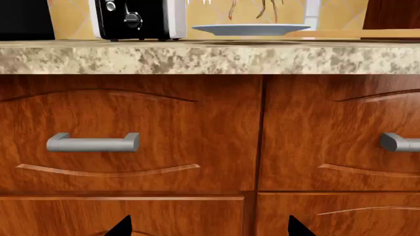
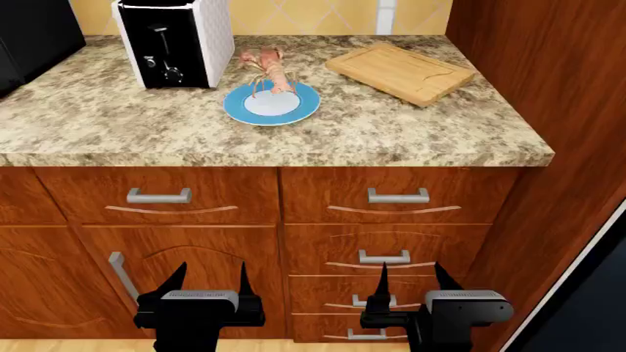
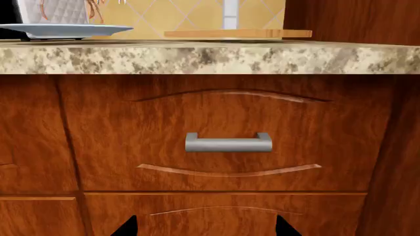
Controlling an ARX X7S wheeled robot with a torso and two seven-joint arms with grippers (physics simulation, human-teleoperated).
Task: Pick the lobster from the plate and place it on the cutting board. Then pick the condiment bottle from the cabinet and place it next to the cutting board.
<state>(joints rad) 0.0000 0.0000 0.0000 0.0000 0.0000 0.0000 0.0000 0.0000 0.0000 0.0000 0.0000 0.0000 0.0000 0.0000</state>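
The pinkish-orange lobster (image 2: 269, 68) lies across the far rim of the blue-rimmed plate (image 2: 298, 108) on the granite counter. Its thin legs (image 1: 262, 9) show above the plate (image 1: 249, 29) in the left wrist view. The tan cutting board (image 2: 399, 71) lies at the counter's far right and is seen edge-on in the right wrist view (image 3: 236, 33). The condiment bottle is out of view. My left gripper (image 2: 208, 279) and right gripper (image 2: 411, 279) are both open and empty, low in front of the drawers, well below the counter.
A black and white toaster (image 2: 174, 40) stands left of the plate. A black appliance (image 2: 29, 33) sits at the far left. A tall wooden cabinet side (image 2: 547, 81) rises at the right. Drawers with metal handles (image 2: 398, 196) and a cabinet door (image 2: 176, 271) face the grippers.
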